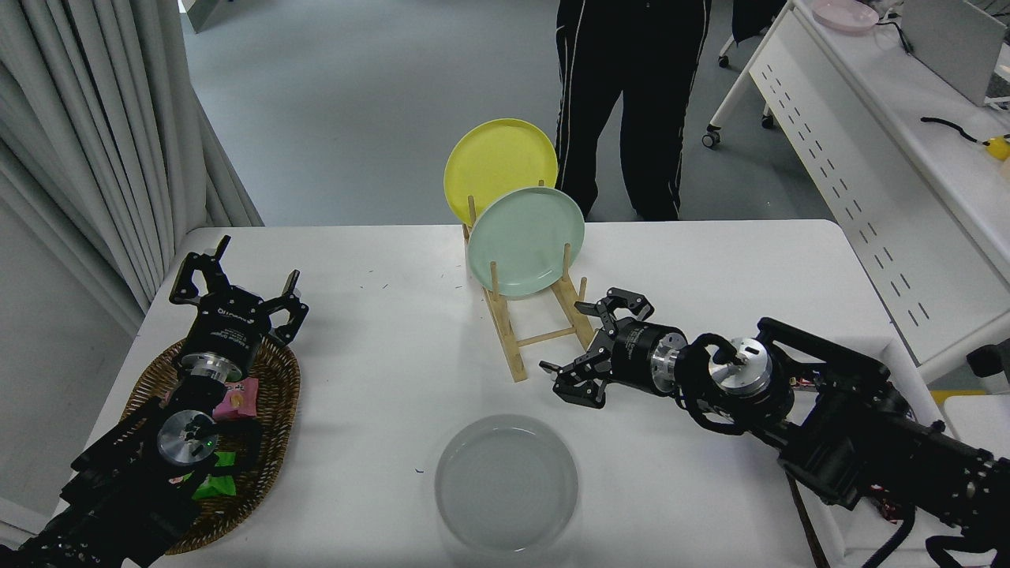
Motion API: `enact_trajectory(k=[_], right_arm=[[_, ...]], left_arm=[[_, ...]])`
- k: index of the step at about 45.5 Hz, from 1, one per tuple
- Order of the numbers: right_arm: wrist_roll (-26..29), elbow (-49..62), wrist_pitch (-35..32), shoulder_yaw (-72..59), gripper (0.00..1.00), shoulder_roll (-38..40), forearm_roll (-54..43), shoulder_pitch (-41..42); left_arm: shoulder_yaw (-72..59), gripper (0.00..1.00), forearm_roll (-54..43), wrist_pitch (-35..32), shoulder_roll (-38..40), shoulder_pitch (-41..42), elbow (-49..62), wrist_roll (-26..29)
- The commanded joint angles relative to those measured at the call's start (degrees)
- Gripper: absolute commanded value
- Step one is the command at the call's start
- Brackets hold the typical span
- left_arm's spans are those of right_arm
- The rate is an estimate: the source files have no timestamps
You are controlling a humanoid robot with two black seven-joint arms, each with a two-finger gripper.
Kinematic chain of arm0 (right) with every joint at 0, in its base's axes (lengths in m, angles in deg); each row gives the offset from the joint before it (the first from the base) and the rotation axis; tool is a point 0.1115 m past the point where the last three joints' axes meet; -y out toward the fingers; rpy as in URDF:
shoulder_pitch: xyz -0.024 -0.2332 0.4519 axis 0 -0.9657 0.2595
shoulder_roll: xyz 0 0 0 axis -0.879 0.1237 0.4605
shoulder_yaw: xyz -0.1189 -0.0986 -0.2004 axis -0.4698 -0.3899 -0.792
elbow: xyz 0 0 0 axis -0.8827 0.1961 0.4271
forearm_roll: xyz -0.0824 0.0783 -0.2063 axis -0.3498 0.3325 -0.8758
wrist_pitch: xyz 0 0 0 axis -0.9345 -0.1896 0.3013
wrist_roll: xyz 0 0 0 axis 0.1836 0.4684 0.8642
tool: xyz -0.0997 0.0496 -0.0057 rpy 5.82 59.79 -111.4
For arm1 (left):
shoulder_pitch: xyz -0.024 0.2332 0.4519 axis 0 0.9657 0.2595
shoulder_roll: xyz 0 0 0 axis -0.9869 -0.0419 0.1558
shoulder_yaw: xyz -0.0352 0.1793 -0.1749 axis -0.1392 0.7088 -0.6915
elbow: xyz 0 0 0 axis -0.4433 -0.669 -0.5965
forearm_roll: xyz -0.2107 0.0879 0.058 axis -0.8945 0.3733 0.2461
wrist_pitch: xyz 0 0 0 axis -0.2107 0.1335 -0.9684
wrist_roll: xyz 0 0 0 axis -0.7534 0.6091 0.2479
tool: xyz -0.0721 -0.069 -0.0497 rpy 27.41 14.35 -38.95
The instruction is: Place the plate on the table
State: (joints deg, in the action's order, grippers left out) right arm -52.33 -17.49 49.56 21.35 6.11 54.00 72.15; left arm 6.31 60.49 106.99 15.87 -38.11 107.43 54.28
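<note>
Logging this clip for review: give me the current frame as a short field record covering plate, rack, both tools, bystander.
grey plate: flat on the table, near edge, nothing touching it
rack: wooden, holds the mint green plate and the yellow plate upright
right tool: open, empty, beside the rack's near end, apart from the grey plate
left tool: open, parked over the wicker basket
person: standing beyond the far edge
</note>
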Motion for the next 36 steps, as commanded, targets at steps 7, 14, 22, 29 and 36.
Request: enact_trajectory(k=[7, 14, 22, 29, 36], right_arm=[[-16.6, 1.0, -1.4, 15.5, 1.00, -2.6, -22.8, -8.4], [-19.0, 4.9, -1.4, 21.6, 1.00, -4.3, -32.2, -10.3], [-20.8, 9.0, -1.5, 25.1, 1.00, -6.0, -34.4, -11.2], [-21.4, 10.5, -1.5, 25.2, 1.00, -5.9, -36.0, -11.7], [-22.2, 12.6, -1.4, 26.1, 1.00, -5.9, -39.6, -12.2]], left_arm=[[0.0, 1.00, 0.0, 0.0, 0.0, 0.0, 0.0, 0.0], [0.0, 1.00, 0.0, 0.0, 0.0, 0.0, 0.0, 0.0], [0.0, 1.00, 0.0, 0.0, 0.0, 0.0, 0.0, 0.0], [0.0, 1.00, 0.0, 0.0, 0.0, 0.0, 0.1, 0.0], [0.0, 1.00, 0.0, 0.0, 0.0, 0.0, 0.0, 0.0]])
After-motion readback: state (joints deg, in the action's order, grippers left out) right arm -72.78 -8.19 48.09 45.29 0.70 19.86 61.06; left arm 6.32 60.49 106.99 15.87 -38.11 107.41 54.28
